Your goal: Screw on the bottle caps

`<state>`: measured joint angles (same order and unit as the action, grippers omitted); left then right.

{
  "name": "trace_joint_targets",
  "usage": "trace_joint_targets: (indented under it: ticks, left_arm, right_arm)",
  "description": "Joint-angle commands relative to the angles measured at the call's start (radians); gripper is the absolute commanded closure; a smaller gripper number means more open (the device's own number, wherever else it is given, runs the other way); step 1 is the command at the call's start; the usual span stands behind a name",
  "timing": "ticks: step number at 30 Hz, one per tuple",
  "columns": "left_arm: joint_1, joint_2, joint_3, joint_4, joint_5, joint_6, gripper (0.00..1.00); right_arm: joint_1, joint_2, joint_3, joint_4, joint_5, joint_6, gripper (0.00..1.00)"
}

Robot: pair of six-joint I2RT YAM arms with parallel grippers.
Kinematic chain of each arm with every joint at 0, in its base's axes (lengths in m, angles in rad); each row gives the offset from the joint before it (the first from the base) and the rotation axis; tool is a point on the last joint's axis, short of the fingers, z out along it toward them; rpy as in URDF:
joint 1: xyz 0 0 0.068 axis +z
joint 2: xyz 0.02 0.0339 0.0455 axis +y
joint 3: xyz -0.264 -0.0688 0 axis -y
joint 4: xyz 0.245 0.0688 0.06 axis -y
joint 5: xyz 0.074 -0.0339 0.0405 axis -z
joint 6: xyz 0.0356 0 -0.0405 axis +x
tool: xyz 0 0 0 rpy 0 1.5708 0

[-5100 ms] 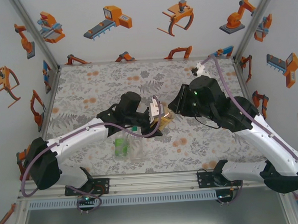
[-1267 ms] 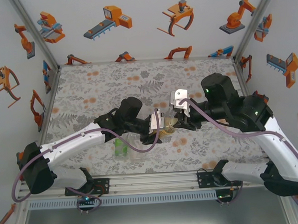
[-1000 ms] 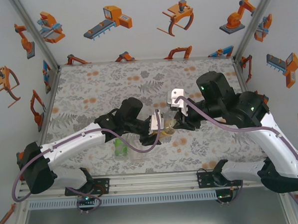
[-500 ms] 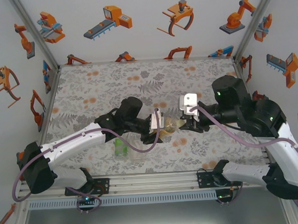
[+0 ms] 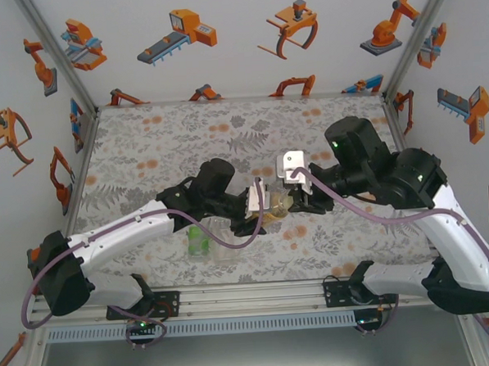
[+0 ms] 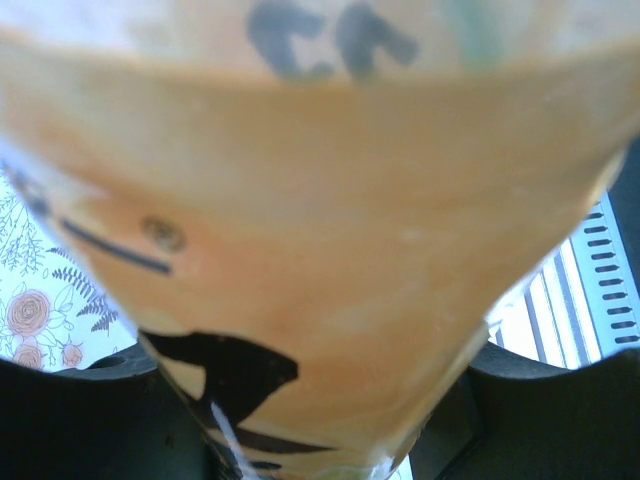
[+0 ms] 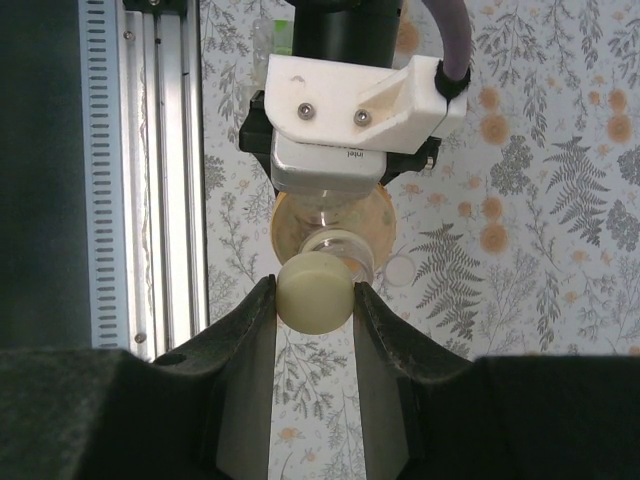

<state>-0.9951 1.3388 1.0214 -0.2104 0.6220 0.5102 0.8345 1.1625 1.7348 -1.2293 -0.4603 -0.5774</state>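
I see the amber bottle (image 5: 272,204) tilted upward, yellowish cap (image 7: 313,292) at its neck. Green-tinted bottle (image 5: 198,239), clear bottle (image 5: 224,241) — upright by the table's (image 5: 144,147) near edge.

Your bench (image 5: 168,130) is covered with a pale cloth printed with grey ferns and orange blooms. White walls (image 5: 238,68) close it in on 3 sides, dotted with orange-and-blue drawings of robot parts (image 5: 183,34). 2 aluminium posts (image 5: 57,52) slant up from the back corners. Along the near edge you have a metal rail (image 5: 259,295) and a slotted strip (image 5: 252,324). The light is bright and even.
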Motion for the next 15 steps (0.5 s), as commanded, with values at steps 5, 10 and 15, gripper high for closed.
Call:
trace_joint_targets:
  ticks: [5, 10, 15]
  left_arm:
    - [-0.006, -0.002, 0.028, -0.012, 0.024, 0.014, 1.0]
    - [-0.007, -0.003, 0.026, -0.013, 0.022, 0.018, 1.0]
    - [-0.007, -0.003, 0.029, -0.015, 0.022, 0.023, 1.0]
  right_arm:
    - [0.006, 0.025, 0.05, -0.038, -0.01, -0.022, 1.0]
    - [0.006, 0.046, 0.069, -0.06, 0.003, -0.029, 1.0]
    - [0.008, 0.065, 0.081, -0.073, 0.007, -0.029, 1.0]
